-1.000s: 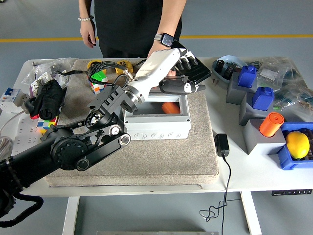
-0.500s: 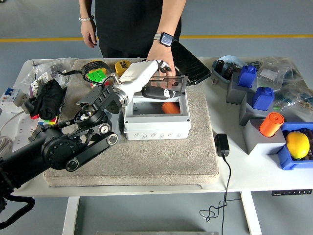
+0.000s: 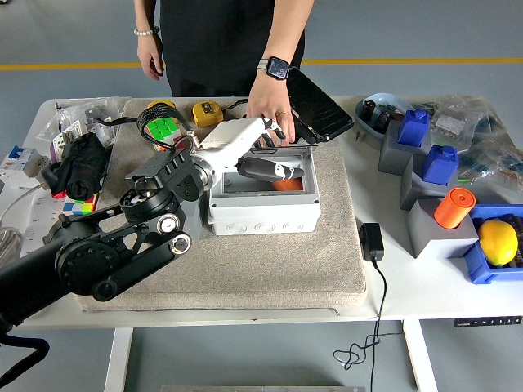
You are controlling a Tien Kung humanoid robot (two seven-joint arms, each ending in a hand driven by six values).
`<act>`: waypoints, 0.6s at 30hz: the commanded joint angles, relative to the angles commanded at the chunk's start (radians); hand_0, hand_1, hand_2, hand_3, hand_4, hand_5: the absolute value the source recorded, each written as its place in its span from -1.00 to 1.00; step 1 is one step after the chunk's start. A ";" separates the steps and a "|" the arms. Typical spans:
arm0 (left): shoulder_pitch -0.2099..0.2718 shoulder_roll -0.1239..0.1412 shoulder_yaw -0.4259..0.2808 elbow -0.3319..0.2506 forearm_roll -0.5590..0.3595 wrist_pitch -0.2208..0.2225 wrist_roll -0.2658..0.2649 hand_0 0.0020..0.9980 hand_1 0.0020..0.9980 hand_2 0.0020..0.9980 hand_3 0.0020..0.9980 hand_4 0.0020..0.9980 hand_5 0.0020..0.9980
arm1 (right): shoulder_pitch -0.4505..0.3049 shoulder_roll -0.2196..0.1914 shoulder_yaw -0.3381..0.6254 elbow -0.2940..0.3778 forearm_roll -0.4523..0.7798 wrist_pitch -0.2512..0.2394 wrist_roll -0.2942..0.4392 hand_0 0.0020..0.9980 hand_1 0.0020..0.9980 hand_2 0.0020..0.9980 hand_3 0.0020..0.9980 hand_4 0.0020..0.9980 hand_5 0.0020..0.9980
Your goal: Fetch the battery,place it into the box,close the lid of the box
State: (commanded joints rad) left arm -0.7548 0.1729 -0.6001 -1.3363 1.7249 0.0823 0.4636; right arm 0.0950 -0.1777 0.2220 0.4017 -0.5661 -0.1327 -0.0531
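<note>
A light grey box (image 3: 261, 214) stands on a beige mat (image 3: 319, 261). An orange battery (image 3: 287, 184) lies inside it. The box's clear lid (image 3: 282, 160) is hinged at the far side and tilted halfway down over the opening. My left hand (image 3: 274, 155) reaches in from the lower left. Its fingers lie over the lid's top and its dark thumb is under the lid, so it grips the lid. A person's hand (image 3: 271, 110), with a watch on the wrist, rests at the box's far edge by the hinge. The right arm is out of view.
A black tablet (image 3: 321, 110) leans behind the box. A Rubik's cube (image 3: 163, 129) and a yellow tape measure (image 3: 204, 112) lie at the back left. A black adapter (image 3: 370, 241) with a cable lies to the right. Grey and blue blocks, an orange cylinder (image 3: 453, 207) and a lemon (image 3: 497, 241) fill the right side.
My left hand has drawn back toward me from the far side, bringing the lid down from upright to half shut. The person's hand stayed by the hinge.
</note>
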 joint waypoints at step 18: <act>0.042 -0.006 -0.042 0.009 -0.118 0.121 -0.155 -0.33 -0.14 0.20 0.41 1.00 0.34 | 0.000 0.000 0.008 0.006 -0.010 -0.001 0.001 0.19 0.20 0.14 0.11 0.85 -0.11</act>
State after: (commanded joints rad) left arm -0.7125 0.1674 -0.6425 -1.3272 1.6070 0.2034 0.3091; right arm 0.0950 -0.1774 0.2301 0.4077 -0.5763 -0.1334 -0.0526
